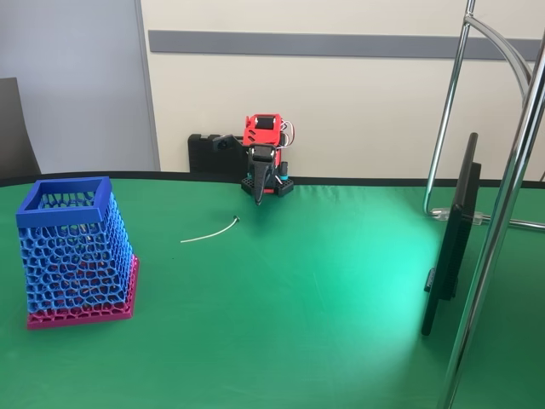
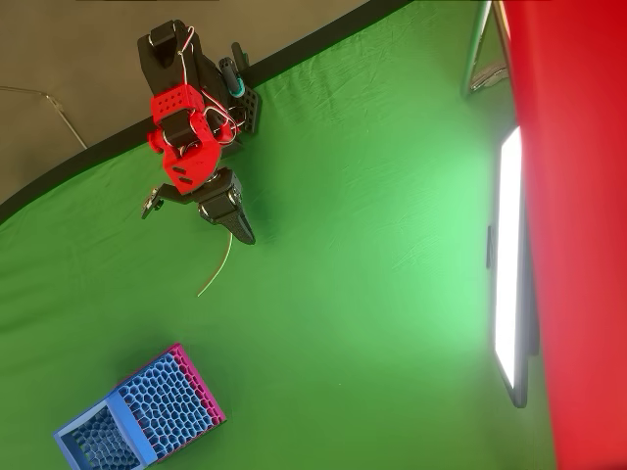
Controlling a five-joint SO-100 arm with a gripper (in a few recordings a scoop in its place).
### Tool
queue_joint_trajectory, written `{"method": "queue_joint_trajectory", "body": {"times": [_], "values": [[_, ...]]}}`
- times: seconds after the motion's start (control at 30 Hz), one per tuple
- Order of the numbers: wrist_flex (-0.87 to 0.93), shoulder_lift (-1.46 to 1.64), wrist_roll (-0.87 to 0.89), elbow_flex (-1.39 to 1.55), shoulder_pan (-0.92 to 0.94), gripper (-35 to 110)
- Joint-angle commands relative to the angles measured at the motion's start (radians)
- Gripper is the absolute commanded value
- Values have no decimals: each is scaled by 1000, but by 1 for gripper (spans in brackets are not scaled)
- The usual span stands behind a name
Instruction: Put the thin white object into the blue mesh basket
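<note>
The thin white object [image 1: 210, 231] lies flat on the green table, a slightly curved strand with a dark tip at its right end; from overhead the strand [image 2: 217, 266] runs down and to the left from just beside my gripper's tip. The blue mesh basket [image 1: 65, 194] stands upright on its magenta base at the table's left in the fixed view, and in the overhead view the basket [image 2: 106, 421] is at the lower left. My gripper [image 1: 258, 200] hangs at the rear centre, pointing down, fingers together and holding nothing. Overhead, the gripper [image 2: 245, 235] ends next to the strand's upper end.
A dark screen [image 1: 451, 239] stands edge-on at the right beside chrome stand tubes [image 1: 502, 213]. Overhead the screen [image 2: 509, 264] glows white, and a large red shape [image 2: 578, 235] covers the right edge. Open green cloth lies between strand and basket.
</note>
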Motion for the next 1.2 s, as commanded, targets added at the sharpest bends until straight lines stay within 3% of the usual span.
{"method": "queue_joint_trajectory", "body": {"times": [0.0,0.53,1.17], "values": [[3,8,-8,-5,-6,1],[-77,-376,-144,-304,-41,1],[299,-1022,-592,-968,-86,1]]}}
